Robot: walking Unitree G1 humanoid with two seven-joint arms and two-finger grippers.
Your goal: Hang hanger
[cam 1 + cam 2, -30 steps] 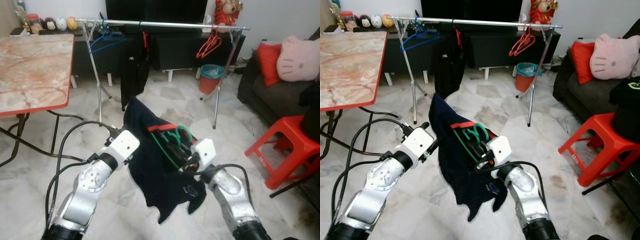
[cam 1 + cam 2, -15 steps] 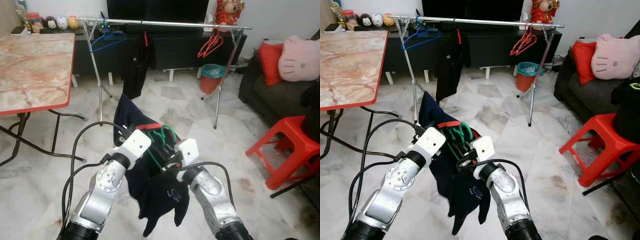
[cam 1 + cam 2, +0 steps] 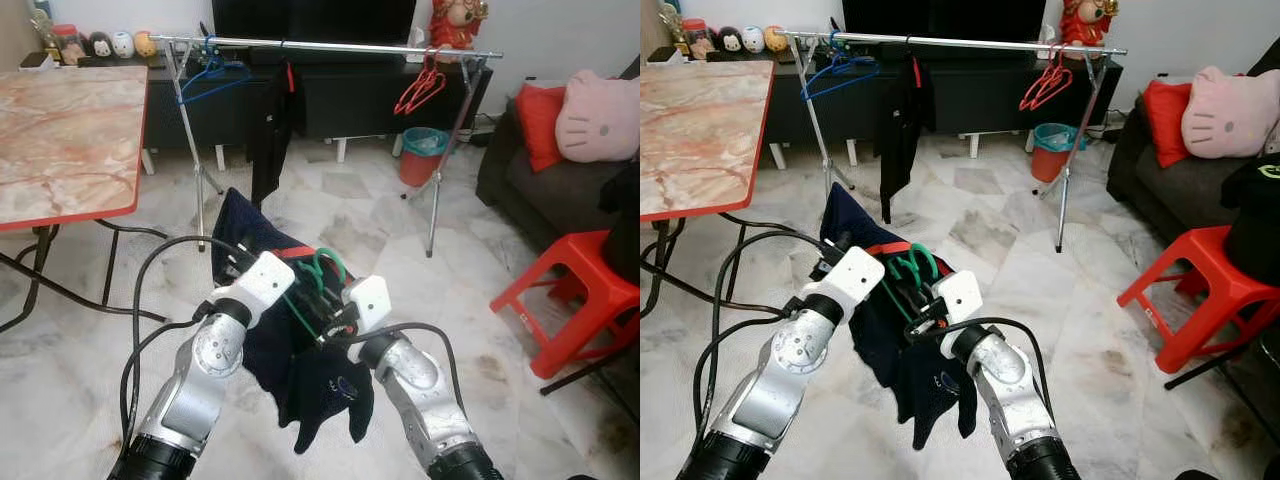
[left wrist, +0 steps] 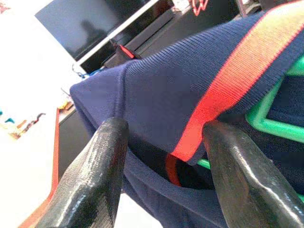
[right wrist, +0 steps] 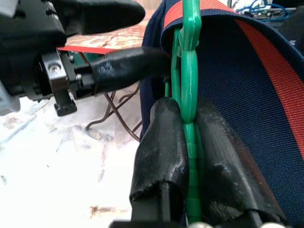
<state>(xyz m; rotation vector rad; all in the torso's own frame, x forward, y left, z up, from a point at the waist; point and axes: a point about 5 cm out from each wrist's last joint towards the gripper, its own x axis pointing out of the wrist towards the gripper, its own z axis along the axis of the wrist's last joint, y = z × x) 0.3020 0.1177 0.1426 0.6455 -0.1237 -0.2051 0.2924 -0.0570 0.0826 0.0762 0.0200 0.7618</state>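
A green hanger point(image 3: 325, 266) carries a navy garment point(image 3: 322, 392) with a red-striped collar point(image 4: 237, 71), held low in front of me. My right gripper point(image 3: 322, 318) is shut on the green hanger's neck point(image 5: 191, 118) just below the hook. My left gripper point(image 3: 298, 284) has come in from the left. Its fingers point(image 4: 90, 180) stand apart, one on each side of the collar next to the hanger. The garment's lower part droops between my arms. The clothes rail point(image 3: 330, 46) stands across the room ahead.
On the rail hang a blue hanger point(image 3: 215, 75), a black garment point(image 3: 270, 130) and red hangers point(image 3: 420, 90). A marble table point(image 3: 60, 130) is at the left. A red stool point(image 3: 570, 300) and a dark sofa point(image 3: 540, 190) are at the right, and a red bin point(image 3: 422, 155) beyond.
My left gripper has moved right onto the collar beside the hanger. My right gripper and the hanger have shifted left, and the garment has bunched up between the arms.
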